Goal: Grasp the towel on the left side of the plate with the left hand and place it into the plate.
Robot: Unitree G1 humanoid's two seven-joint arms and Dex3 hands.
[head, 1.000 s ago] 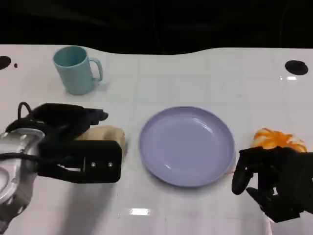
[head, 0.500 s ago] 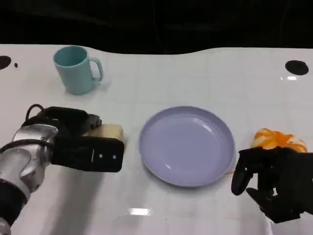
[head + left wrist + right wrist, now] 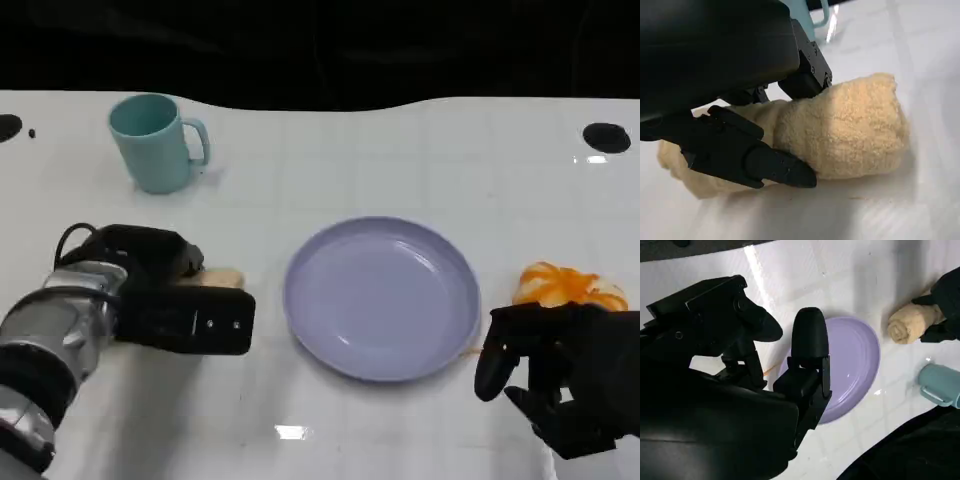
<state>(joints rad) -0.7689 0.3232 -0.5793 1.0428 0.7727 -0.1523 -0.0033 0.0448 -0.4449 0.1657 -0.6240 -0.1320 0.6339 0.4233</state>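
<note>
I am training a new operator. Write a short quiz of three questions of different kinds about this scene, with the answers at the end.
1. True or false: the towel already lies in the plate.
2. Multiple choice: what stands at the far left of the table? A) a teal mug B) a glass bottle C) a metal bowl
3. Fill in: the orange object lies on the plate's ______ side, near the right robot hand.

Key
1. False. The towel lies on the table left of the plate, with the fingers of the left robot hand around it.
2. A
3. right
</note>
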